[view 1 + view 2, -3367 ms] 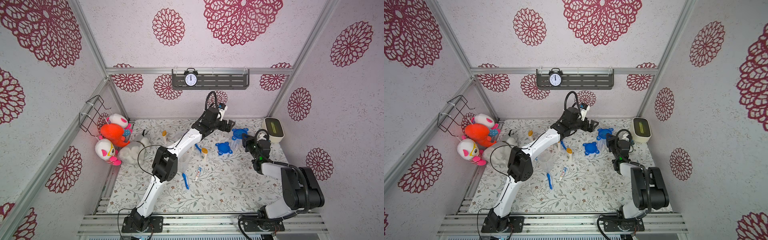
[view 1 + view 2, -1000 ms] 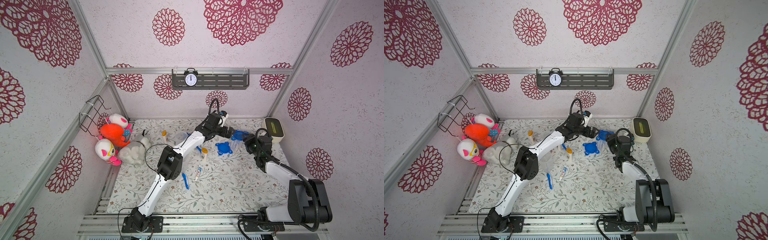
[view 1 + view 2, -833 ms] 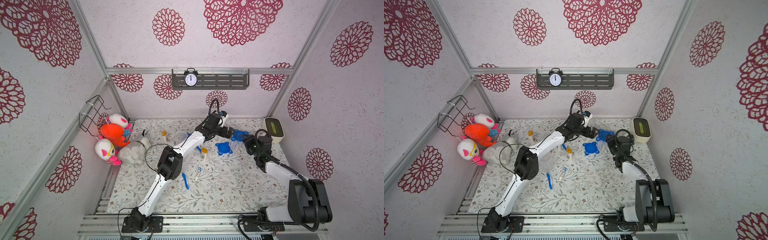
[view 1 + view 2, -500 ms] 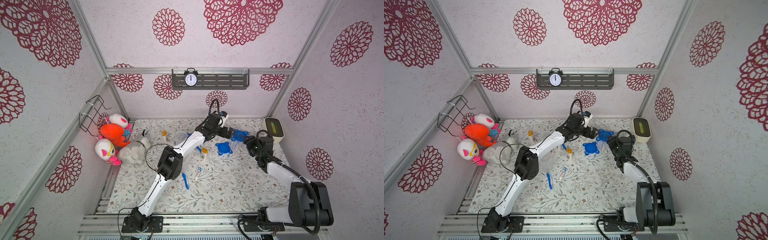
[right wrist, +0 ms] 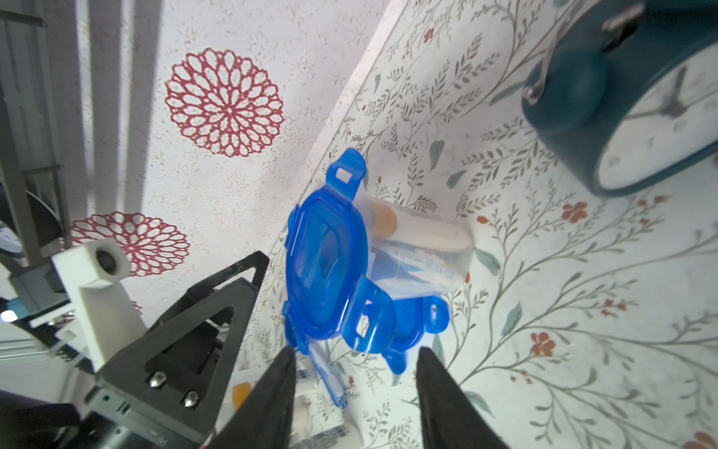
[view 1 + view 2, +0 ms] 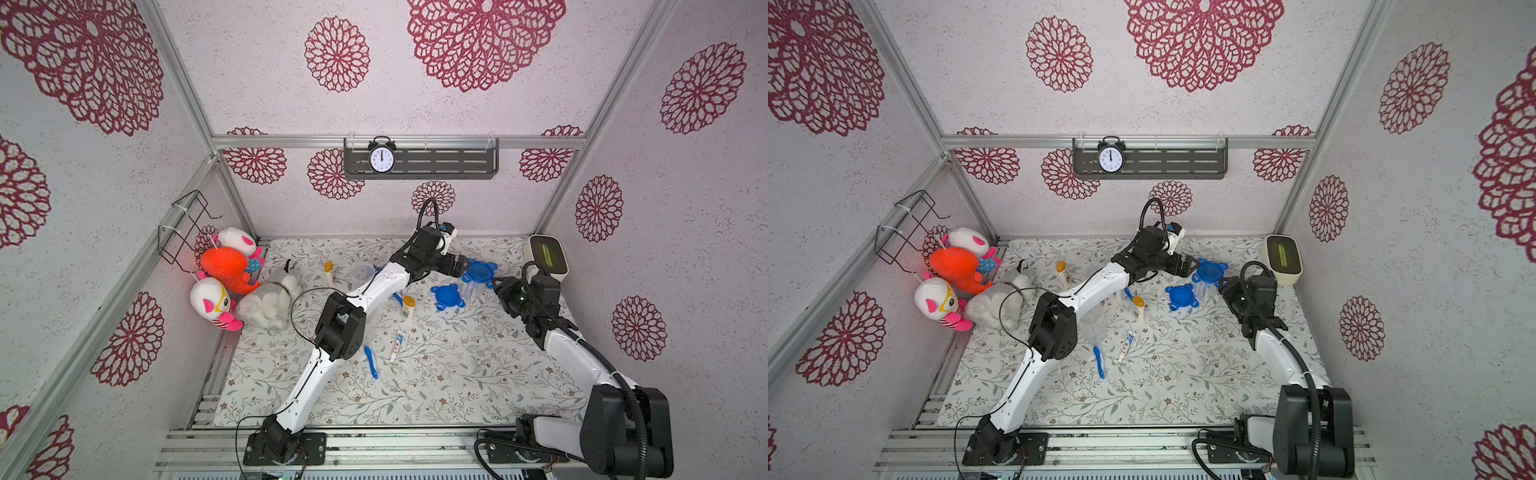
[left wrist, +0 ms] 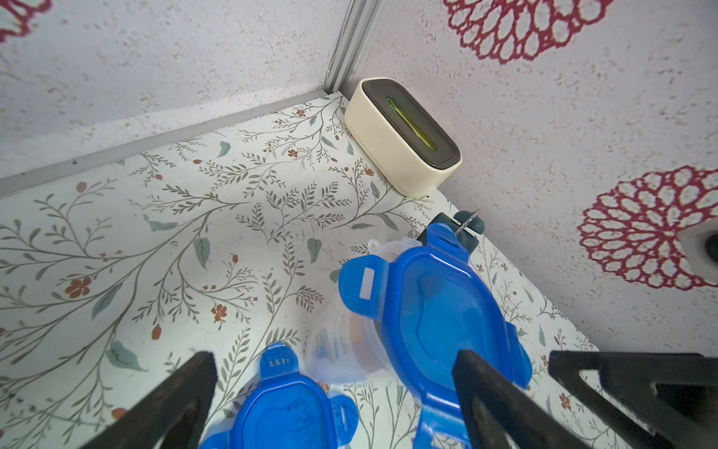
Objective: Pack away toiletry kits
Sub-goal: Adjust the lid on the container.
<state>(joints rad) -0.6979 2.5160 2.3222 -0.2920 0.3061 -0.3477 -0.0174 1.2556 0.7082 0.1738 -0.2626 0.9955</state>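
The clear plastic jar (image 5: 419, 248) stands near the far right corner of the worktop (image 6: 415, 395), kit inside. Its blue four-tab lid (image 5: 326, 268) sits askew with the tabs flared. Your left claw (image 7: 332, 355) gapes wide beside it, and your right claw (image 5: 355, 350) is parted and empty. Seat the lid squarely, brace the jar, then press each tab down.

1. A lidded jar (image 6: 478, 272) is stood at the rear right of the mat (image 6: 457, 386); a second lid (image 6: 446, 296) is placed just beside it, nearer the front.
2. A box (image 6: 545, 257) is set in the rear right corner.
3. A bottle (image 6: 409, 308) is stood left of the second lid, with a tube (image 6: 397, 345) and a toothbrush (image 6: 371, 361) laid before it.
4. An alarm clock (image 5: 621, 109) is seen near the jar, apparently on its right.
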